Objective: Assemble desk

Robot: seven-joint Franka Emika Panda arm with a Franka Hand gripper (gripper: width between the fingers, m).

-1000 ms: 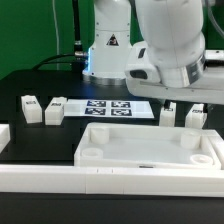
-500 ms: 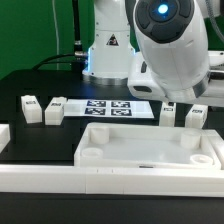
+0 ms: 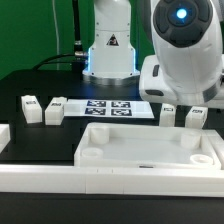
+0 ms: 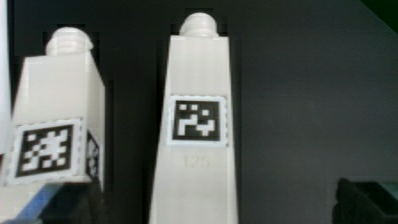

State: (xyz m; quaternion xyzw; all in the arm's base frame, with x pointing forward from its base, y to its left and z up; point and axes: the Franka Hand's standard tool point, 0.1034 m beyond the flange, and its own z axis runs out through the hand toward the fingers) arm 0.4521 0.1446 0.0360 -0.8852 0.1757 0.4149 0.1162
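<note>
Tabletop [image 3: 150,150]: white rectangular tray. I see it flat on the worktop [image 3: 60,135], rim up, with a round socket in each corner.
Left legs: 2 white blocks, outer left leg [image 3: 32,108] and inner left leg [image 3: 56,109], side by side but apart, tags on top, beyond the tray's left corner in the exterior view.
Right legs: first right leg [image 3: 168,115] and second right leg [image 3: 196,116], just beyond the tray's right end.
Wrist view: I see 2 long legs, shorter-looking leg [image 4: 57,120] and longer-looking leg [image 4: 199,130], parallel, with rounded peg tips and tags facing the camera.

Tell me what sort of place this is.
Probably a robotics lab bench. A robot arm stands at a black table. A marker board of printed tags lies on the table, and white tagged legs and a tray-like tabletop are laid out for assembly.
</note>
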